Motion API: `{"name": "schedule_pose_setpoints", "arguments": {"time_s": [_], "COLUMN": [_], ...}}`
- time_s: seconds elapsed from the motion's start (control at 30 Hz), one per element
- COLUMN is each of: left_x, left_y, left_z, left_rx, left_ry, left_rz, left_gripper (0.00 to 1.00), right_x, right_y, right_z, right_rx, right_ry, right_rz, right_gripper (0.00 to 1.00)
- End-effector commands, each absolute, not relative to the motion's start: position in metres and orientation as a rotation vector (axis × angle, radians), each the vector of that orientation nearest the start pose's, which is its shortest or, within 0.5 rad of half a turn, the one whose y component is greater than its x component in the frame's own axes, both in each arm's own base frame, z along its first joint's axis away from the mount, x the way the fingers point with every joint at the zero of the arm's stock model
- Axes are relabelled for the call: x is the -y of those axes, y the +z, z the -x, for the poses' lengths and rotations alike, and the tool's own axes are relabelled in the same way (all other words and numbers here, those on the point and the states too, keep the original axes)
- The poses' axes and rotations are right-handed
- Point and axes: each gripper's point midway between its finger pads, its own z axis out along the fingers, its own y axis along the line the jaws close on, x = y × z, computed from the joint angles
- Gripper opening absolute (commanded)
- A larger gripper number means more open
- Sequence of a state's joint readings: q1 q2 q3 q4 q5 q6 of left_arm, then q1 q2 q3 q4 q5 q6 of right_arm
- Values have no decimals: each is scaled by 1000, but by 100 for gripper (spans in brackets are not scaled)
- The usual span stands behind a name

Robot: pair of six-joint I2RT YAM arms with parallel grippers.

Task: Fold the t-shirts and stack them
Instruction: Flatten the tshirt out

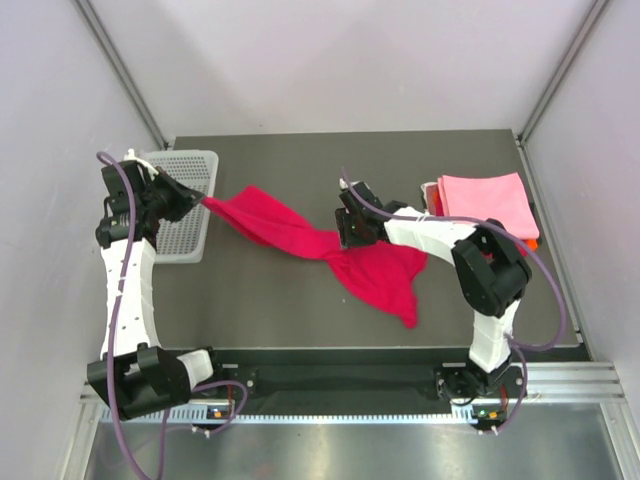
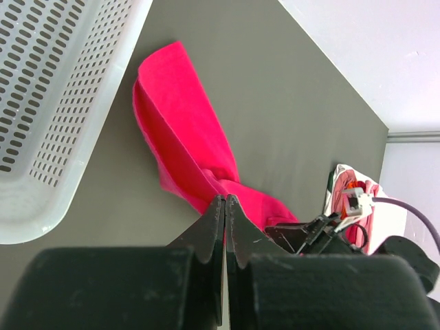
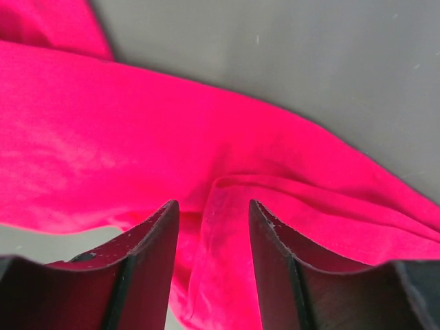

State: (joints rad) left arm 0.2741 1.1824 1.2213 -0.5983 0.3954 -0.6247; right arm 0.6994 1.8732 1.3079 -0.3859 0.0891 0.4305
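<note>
A crimson-magenta t-shirt [image 1: 385, 278] lies twisted and stretched across the table from the basket to the middle right. My left gripper [image 1: 203, 200] is shut on its left end, and a sliver of cloth shows between the pinched tips of the left gripper [image 2: 225, 200]. The shirt [image 2: 180, 127] trails away from it. My right gripper [image 1: 346, 236] hovers over the shirt's twisted middle. In the right wrist view the right gripper [image 3: 213, 205] stands open, astride a raised fold of the shirt [image 3: 137, 124]. A folded light pink t-shirt [image 1: 486, 198] tops a stack at the right.
A white perforated basket [image 1: 186, 160] stands at the table's left edge, just beside my left gripper, and fills the left of the left wrist view [image 2: 55, 103]. An orange edge [image 1: 531, 243] shows under the pink stack. Dark table surface [image 1: 280, 300] lies in front.
</note>
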Motion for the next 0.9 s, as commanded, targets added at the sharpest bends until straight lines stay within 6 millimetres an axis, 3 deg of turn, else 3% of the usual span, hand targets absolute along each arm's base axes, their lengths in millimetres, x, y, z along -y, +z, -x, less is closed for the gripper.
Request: {"name": "schedule_pose_setpoints", "arguments": {"time_s": [0.0, 0.1, 0.2, 0.23, 0.27, 0.37, 0.4, 0.47, 0.5, 0.57, 0.6, 0.63, 0.77, 0.8, 0.87], "left_x": [-8, -7, -7, -7, -7, -7, -8, -7, -8, -7, -8, -8, -8, -9, -10], "left_y": [297, 296, 294, 293, 293, 292, 293, 292, 293, 291, 291, 291, 292, 291, 292], "left_z": [-353, -353, -353, -354, -354, -354, -354, -355, -355, -356, -357, -357, -358, -358, -360], "left_rx": [-1962, -1963, -1967, -1969, -1971, -1974, -1972, -1972, -1970, -1975, -1972, -1974, -1974, -1976, -1973], "left_ry": [-618, -622, -624, -622, -622, -619, -618, -619, -620, -624, -627, -627, -622, -617, -616], "left_rz": [655, 652, 657, 655, 656, 656, 657, 655, 657, 659, 661, 662, 661, 665, 670], "left_gripper": [0, 0, 0, 0, 0, 0, 0, 0, 0, 0, 0, 0, 0, 0, 0], "right_x": [-304, -305, -304, -301, -299, -281, -274, -258, -251, -237, -229, -225, -222, -226, -233], "right_y": [64, 59, 56, 57, 60, 77, 96, 104, 127, 138, 171, 160, 184, 187, 190], "right_z": [-356, -358, -359, -359, -360, -359, -360, -353, -348, -334, -318, -313, -259, -231, -203], "right_rx": [-2505, -2511, -2516, -2513, -2504, -2455, -2413, -2391, -2347, -2330, -2260, -2287, -2244, -2244, -2245], "right_ry": [344, 333, 321, 305, 298, 255, 265, 234, 251, 244, 302, 284, 361, 402, 474], "right_rz": [278, 275, 270, 257, 248, 198, 172, 148, 131, 128, 121, 125, 159, 215, 195], "right_gripper": [45, 41, 24, 11, 4, 0, 0, 0, 0, 0, 0, 0, 0, 0, 0]}}
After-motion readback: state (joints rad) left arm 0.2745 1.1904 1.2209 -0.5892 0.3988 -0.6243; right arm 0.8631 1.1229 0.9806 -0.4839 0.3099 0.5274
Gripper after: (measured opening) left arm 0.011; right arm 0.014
